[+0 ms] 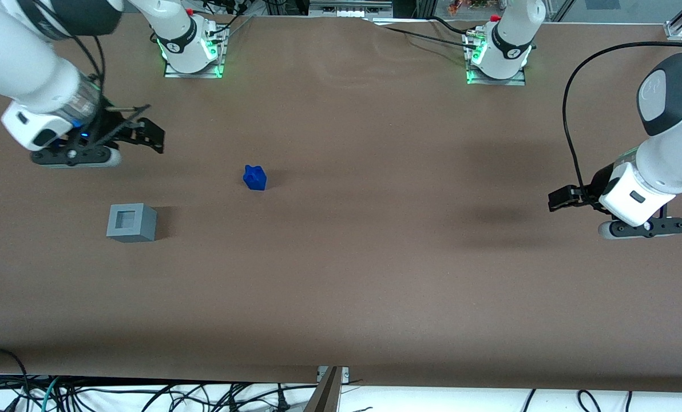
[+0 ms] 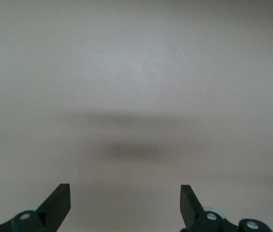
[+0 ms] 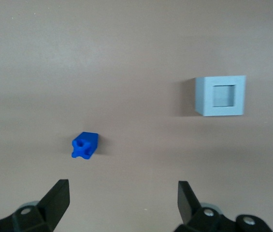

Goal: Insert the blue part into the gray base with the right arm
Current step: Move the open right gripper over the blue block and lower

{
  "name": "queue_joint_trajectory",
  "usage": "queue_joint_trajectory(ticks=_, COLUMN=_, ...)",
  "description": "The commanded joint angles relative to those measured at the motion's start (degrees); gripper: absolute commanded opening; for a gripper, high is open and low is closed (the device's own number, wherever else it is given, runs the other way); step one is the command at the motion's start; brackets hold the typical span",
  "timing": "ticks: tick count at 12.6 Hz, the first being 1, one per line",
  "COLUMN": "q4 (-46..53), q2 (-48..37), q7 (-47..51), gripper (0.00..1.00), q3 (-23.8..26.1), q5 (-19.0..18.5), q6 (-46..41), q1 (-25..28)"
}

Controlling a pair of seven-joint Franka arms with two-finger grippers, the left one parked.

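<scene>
A: What does the front view show?
B: The right arm [image 1: 26,80] holds its gripper [image 1: 146,133] above the table [image 1: 375,274], apart from the blue part [image 1: 254,177]; the gray base [image 1: 131,222] sits nearer the camera.
A: And the right wrist view?
B: Fingers [image 3: 56,198] spread wide, holding nothing; blue part [image 3: 85,145] and gray base [image 3: 221,95] well apart.

blue part [image 1: 254,178]: bright blue plastic, slightly shiny, knobbly top.
gray base [image 1: 131,222]: light-gray plastic, matt, smooth flat faces.
table cover [image 1: 375,274]: brown sheet, matt, like paper or cloth; some soft wrinkles farther from the front camera.
right arm [image 1: 26,68]: white glossy plastic shell, black bands, silvery metal-looking wrist ring.
gripper [image 1: 146,133]: black matt fingers spread apart, held above the table cover, farther from the front camera than the gray base.
</scene>
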Motion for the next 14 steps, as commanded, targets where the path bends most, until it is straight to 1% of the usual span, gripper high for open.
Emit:
queue_joint_trajectory(ticks=1, q4=-5.1, q2=-1.1, q7=3.3, gripper=0.99, q3=2.3, q5=0.6, q6=5.5, q1=-0.6)
queue_joint_trajectory(ticks=2, q4=-7.1, q2=-1.1, q7=3.5, gripper=0.99, q3=3.1, q5=0.6, q6=7.9, q1=-0.6)
queue_joint_trajectory(ticks=4, q4=-11.3, q2=-1.0, q7=9.3, gripper=0.99, q3=5.7, q5=0.6, q6=13.6, q1=-0.6)
queue_joint_trajectory(ticks=6, q4=-16.8, q2=-0.9, q7=11.2, gripper=0.99, q3=7.7, q5=0.6, q6=21.3, q1=-0.6)
queue_joint_trajectory(ticks=7, q4=-18.7, q2=0.2, q7=13.8, gripper=0.99, q3=8.2, q5=0.6, q6=24.8, q1=-0.5)
queue_joint_trajectory(ticks=9, q4=-19.3, q2=3.6, q7=19.6, gripper=0.99, q3=9.9, q5=0.3, q6=28.9, q1=0.1)
queue_joint_trajectory(ticks=10, q4=-19.6, q2=5.1, q7=21.9, gripper=0.99, q3=9.8, q5=0.2, q6=30.1, q1=1.3)
queue_joint_trajectory(ticks=12, q4=-20.5, q2=5.9, q7=24.8, gripper=0.99, q3=9.8, q5=-0.2, q6=30.9, q1=1.9)
queue_joint_trajectory(ticks=14, q4=-22.6, q2=7.4, q7=27.1, gripper=0.99, q3=9.8, q5=-0.6, q6=35.7, q1=2.4)
